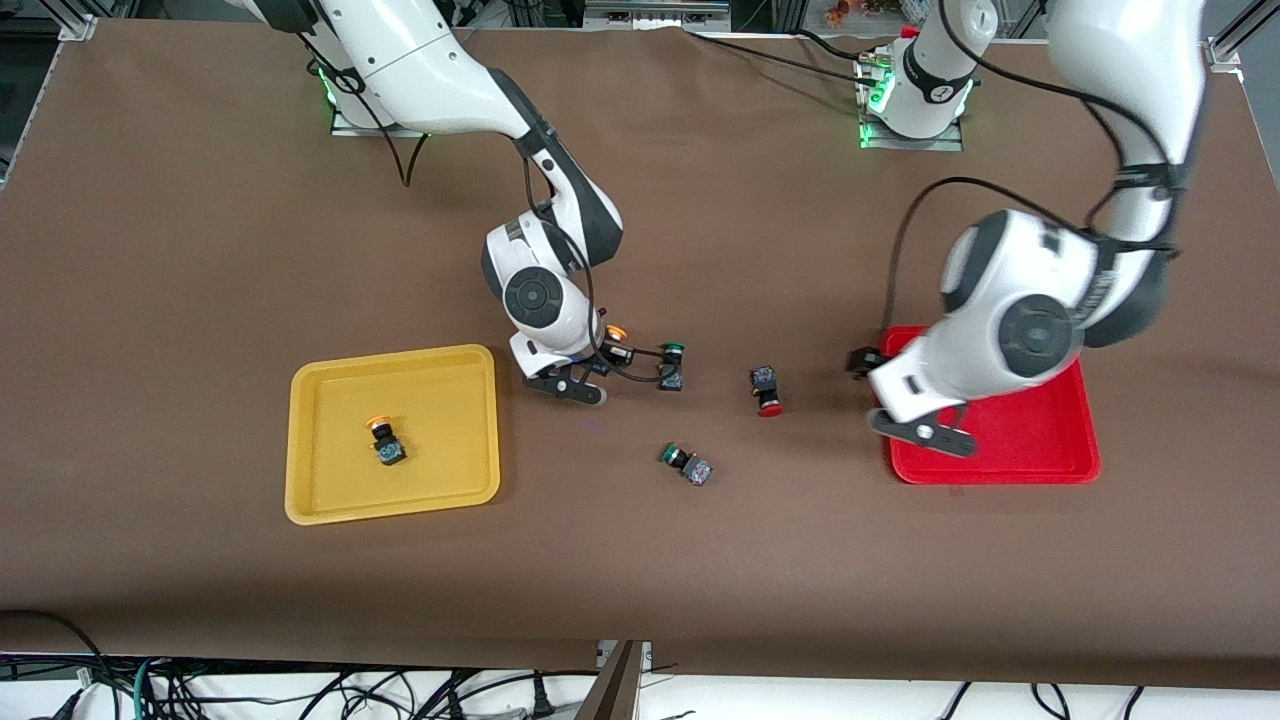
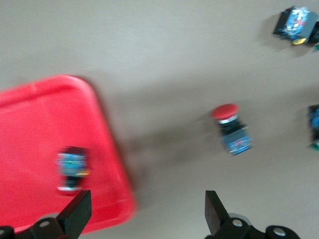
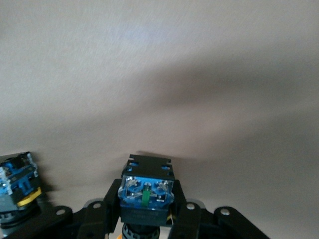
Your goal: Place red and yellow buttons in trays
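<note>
The yellow-capped button (image 3: 146, 195) sits clamped by its dark blocky body in the right gripper (image 1: 612, 352), over bare table between the yellow tray (image 1: 392, 512) and a green-capped switch (image 1: 671, 366); it looks light and rigid, and the flat body sides are the place to pinch, since the round cap would likely slip. Another yellow button (image 1: 385, 440) lies in the yellow tray, a red button (image 2: 72, 168) lies in the red tray (image 2: 30, 107), and the other red button (image 1: 766, 390) lies on the table between the green-capped switch and the red tray. The left gripper (image 2: 147, 216) hangs spread and empty over the red tray's edge, and a second green switch (image 1: 687, 464), nearer the camera, looks like the one to avoid.
</note>
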Tool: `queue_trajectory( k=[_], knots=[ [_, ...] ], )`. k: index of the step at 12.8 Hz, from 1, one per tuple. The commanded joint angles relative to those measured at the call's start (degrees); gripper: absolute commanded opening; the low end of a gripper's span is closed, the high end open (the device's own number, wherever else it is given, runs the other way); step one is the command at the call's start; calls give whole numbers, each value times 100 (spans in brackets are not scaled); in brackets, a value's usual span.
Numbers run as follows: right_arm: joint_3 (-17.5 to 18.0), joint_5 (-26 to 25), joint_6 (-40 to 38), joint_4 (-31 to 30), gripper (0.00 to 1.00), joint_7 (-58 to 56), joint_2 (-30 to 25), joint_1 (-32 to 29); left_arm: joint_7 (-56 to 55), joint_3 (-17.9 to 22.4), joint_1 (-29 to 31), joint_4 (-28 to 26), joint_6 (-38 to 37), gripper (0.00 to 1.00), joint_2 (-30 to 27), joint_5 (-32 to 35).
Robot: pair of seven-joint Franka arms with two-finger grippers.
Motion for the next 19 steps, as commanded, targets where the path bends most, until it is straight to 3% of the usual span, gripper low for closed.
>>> queue_trajectory(
  k=[1, 3, 4, 5, 6, 7, 8, 9, 10, 11, 13, 15, 17, 19],
  knots=[
    [-284, -77, -1264, 578, 0, -1343, -196, -535, -1584, 52, -707, -27, 883, 100, 888, 141],
    [-461, -498, -1436, 704, 0, -2364, -143, -869, -2090, 52, -946, -36, 1368, 100, 1075, 308],
    [-470, -639, -1306, 686, 9, -2621, -21, -1010, -2109, 60, -1034, -36, 1422, 100, 1162, 352],
    [-461, -693, -956, 617, 33, -2676, 59, -1142, -2117, 61, -1043, -44, 1501, 100, 1250, 370],
    [-461, -658, -622, 433, 91, -2676, 94, -1152, -2204, 61, -1043, -53, 1519, 100, 1303, 370],
    [-461, -649, -575, 414, 99, -2659, 60, -1161, -2231, 69, -1043, -53, 1519, 100, 1304, 370],
    [-461, -623, -705, 449, 99, -2676, -36, -1143, -2240, 95, -1035, -45, 1519, 88, 1304, 370],
    [-461, -623, -1124, 475, 99, -2650, -307, -1143, -2241, 96, -1017, -44, 1510, 36, 1286, 370],
    [-470, -623, -1581, 528, 99, -2624, -545, -1143, -2223, 96, -1017, -44, 1493, 12, 1269, 370],
    [-461, -623, -1960, 763, 99, -2589, -730, -1135, -2206, 96, -1017, -36, 1449, 0, 1260, 379],
    [-461, -684, -2515, 871, 99, -2449, -1169, -1108, -2197, 113, -1017, 25, 1161, 0, 1146, 379],
    [-479, -842, -2867, 618, 99, -2369, -1931, -1099, -2162, 349, -956, 218, 102, 0, 779, 475],
    [-566, -965, -3105, 118, 100, -2377, -2705, -1099, -2135, 622, -903, 534, -963, 0, 601, 930],
    [-549, -1508, -3168, -611, 100, -2412, -3540, -1099, -1594, 667, -580, 623, -1695, 0, 522, 1667]
  ],
)
